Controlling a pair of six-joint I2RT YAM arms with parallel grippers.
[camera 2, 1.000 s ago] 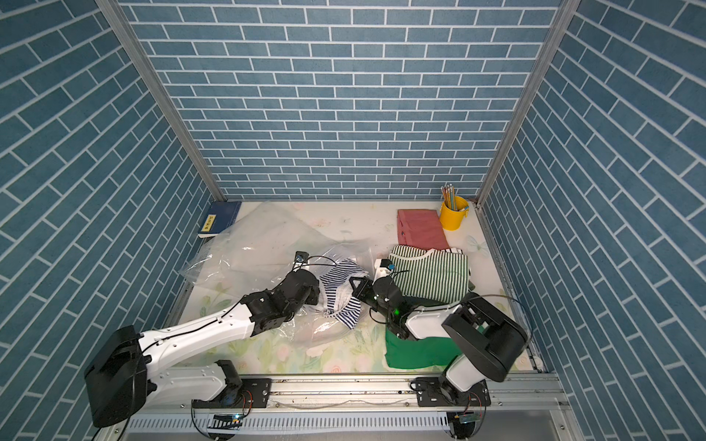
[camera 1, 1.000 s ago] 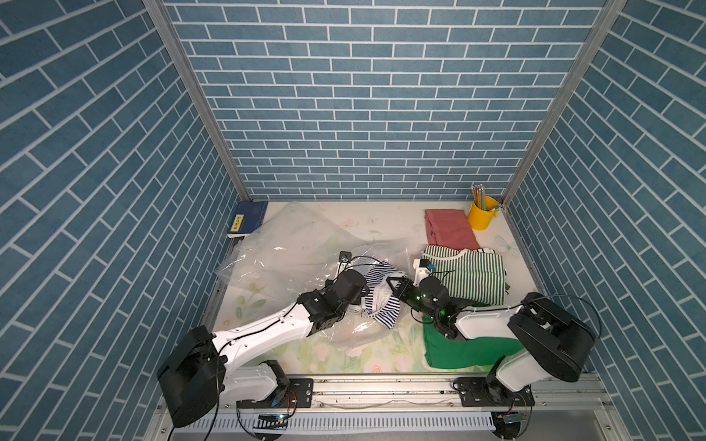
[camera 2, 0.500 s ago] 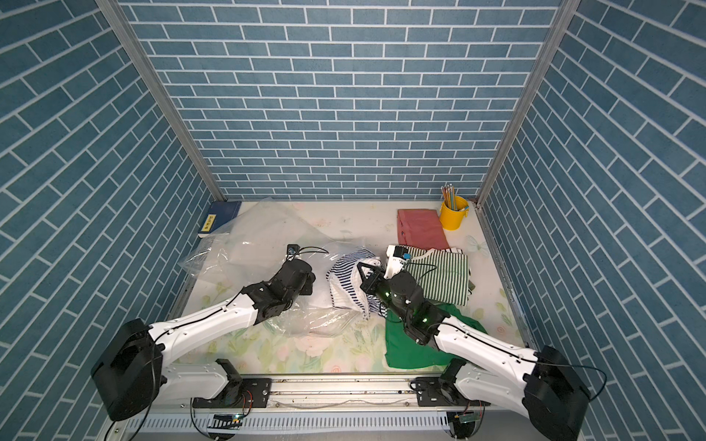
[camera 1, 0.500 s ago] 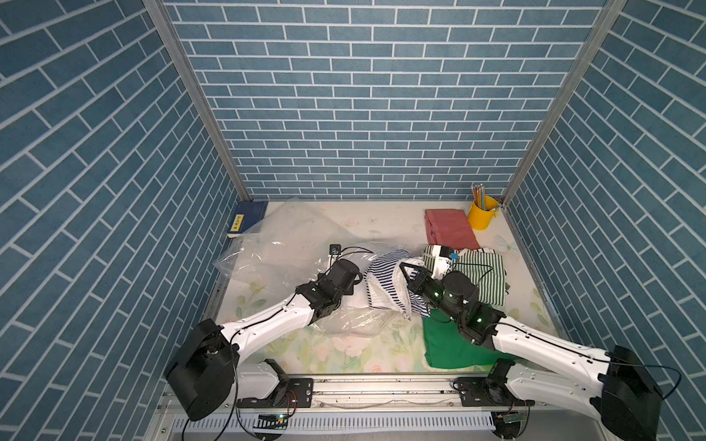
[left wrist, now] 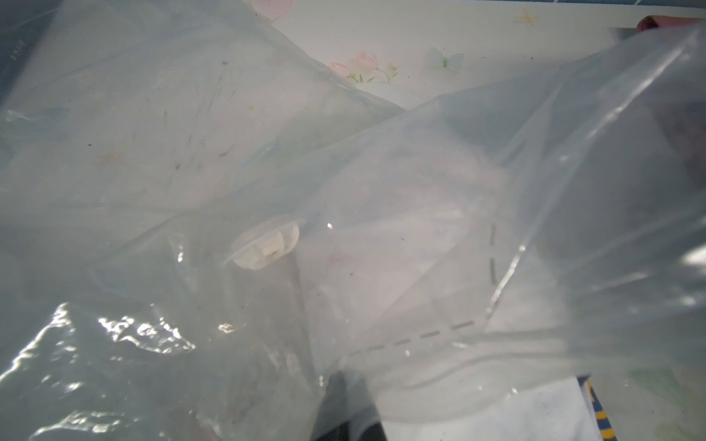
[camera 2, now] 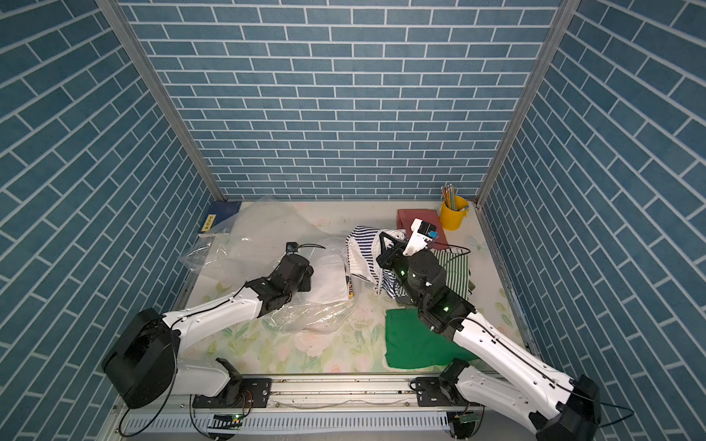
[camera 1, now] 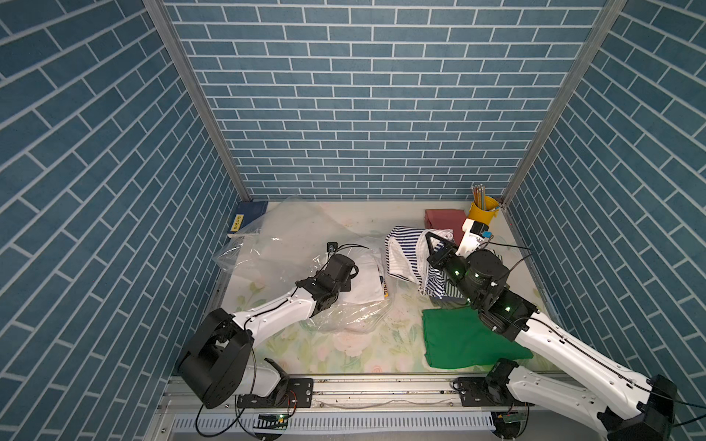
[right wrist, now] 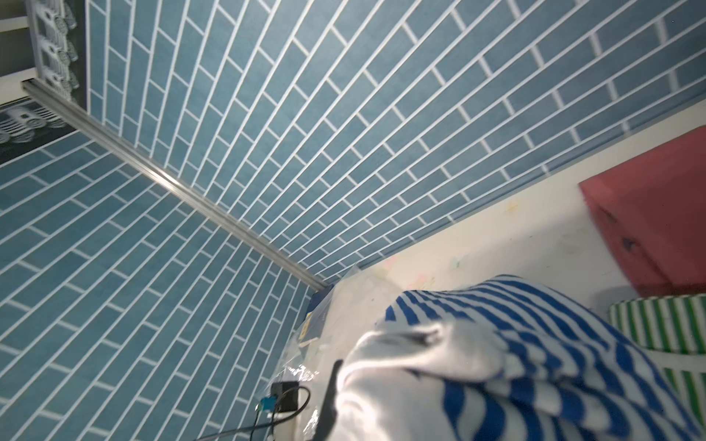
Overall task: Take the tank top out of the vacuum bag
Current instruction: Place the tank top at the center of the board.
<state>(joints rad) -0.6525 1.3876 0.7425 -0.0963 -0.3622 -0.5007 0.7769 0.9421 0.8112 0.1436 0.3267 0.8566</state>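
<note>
The jaws of the right gripper [camera 1: 433,242] are pinching tight on a fold of the blue-and-white striped tank top [camera 1: 401,254], which is hanging from them above the right-centre of the table. In the right wrist view the striped fabric is bunching close in front of the camera. The tank top is hanging outside the clear plastic vacuum bag [camera 1: 290,236], just to its right. Whether the garment's lower end is touching anything cannot be told.

The jaws of the left gripper [camera 1: 350,274] are pressing together on the vacuum bag's film near its right edge. In the left wrist view the plastic is spreading across almost the whole frame, with the bag's round white valve [left wrist: 267,244] showing through it. A white folded cloth [camera 1: 365,280] is lying just beside these jaws; whether it is inside the bag cannot be told.

Behind the right arm a green-and-white striped cloth [camera 2: 454,271] is lying partly hidden, and a plain green folded cloth [camera 1: 458,336] is lying nearer, under the arm. At the far right a red folded cloth [camera 1: 439,221] is lying beside a yellow cup of pencils [camera 1: 483,214]. A dark blue book [camera 1: 248,214] is lying at the far left, touching the bag. The floral-covered table [camera 1: 344,351] is carrying all of these.
</note>
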